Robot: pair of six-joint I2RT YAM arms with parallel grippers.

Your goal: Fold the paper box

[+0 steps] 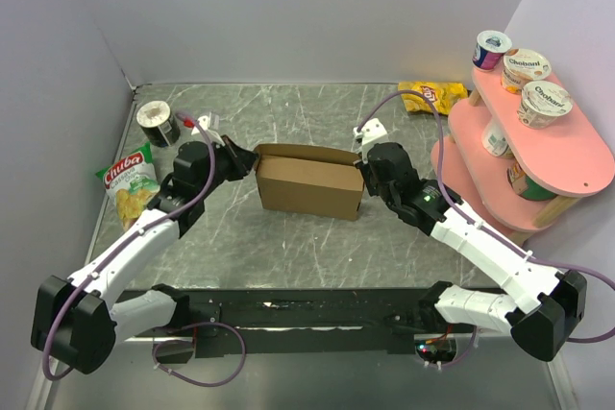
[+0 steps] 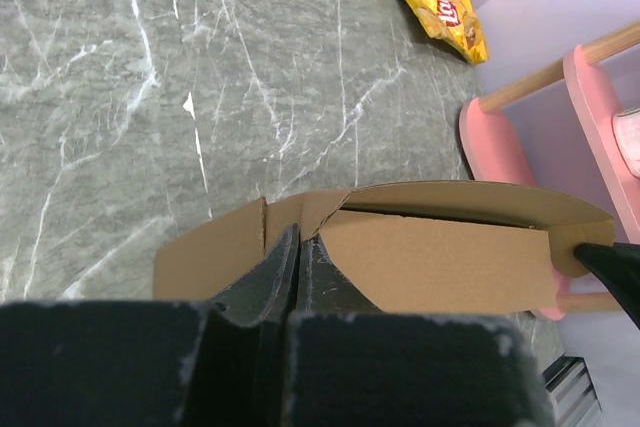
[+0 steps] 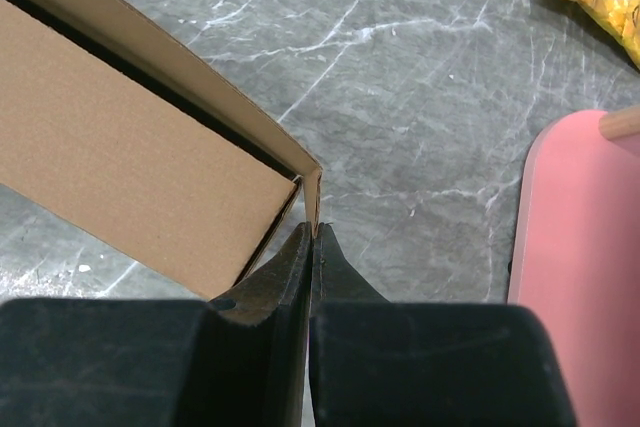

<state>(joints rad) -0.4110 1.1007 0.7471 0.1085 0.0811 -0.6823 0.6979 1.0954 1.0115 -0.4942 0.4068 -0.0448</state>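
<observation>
The paper box is a plain brown cardboard box held in the air above the middle of the table, its lid raised slightly along the back. My left gripper is at the box's left end. In the left wrist view its fingers are shut, with the end flap of the box pinched between their tips. My right gripper is at the box's right end. In the right wrist view it is shut on the thin upright edge at the corner of the box.
A pink tiered shelf with yogurt cups stands at the right, close to my right arm. A yellow chips bag lies at the back right. A green snack bag and a dark cup are at the left wall.
</observation>
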